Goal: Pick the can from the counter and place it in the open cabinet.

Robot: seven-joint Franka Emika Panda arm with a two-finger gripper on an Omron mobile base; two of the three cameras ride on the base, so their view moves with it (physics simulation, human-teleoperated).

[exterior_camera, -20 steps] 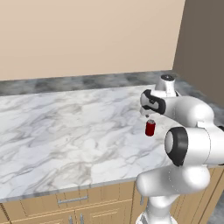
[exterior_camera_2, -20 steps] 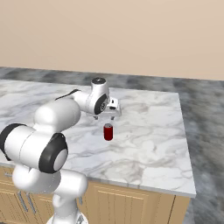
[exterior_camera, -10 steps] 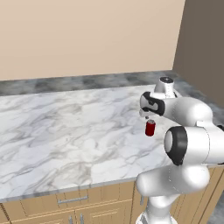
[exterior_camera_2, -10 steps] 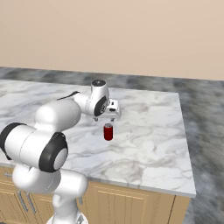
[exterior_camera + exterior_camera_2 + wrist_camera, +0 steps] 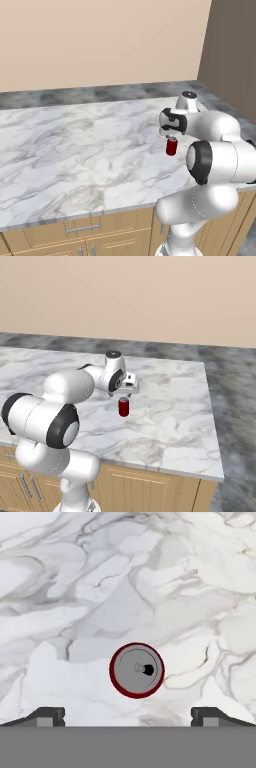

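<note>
- Currently the can (image 5: 171, 146) stands upright on the bench (image 5: 75, 150), toward its right-hand part, well in from the front edge and from the back edge.
- Can: red wall, silvery top with a small dark tab opening, seen end-on in the hand view (image 5: 136, 670).
- The hand (image 5: 170, 134) hangs above and a little behind the can, pointing down. Its two fingertips (image 5: 47, 716) sit wide apart at the bottom corners of the hand view, with the can between them and a clear gap on each side — nothing gripped.
- In the right base view the hand (image 5: 126, 392) sits just above the can (image 5: 123, 406); whether they touch cannot be told from the base views.
- Bench surface: white marble with grey veining (image 5: 170, 406), bare around the can. A darker grey strip (image 5: 100, 93) of floor shows beyond the back edge.
- The slab ends at a right-hand edge (image 5: 212, 421); beyond it lies dark mottled grey floor (image 5: 237, 406).
- Room: plain beige wall (image 5: 100, 40) behind the bench — a darker brown-grey wall (image 5: 232, 50) meets it at the right corner in the left base view.
- Below the slab: light wooden base cabinets (image 5: 75, 240) with panelled fronts and small metal handles.
</note>
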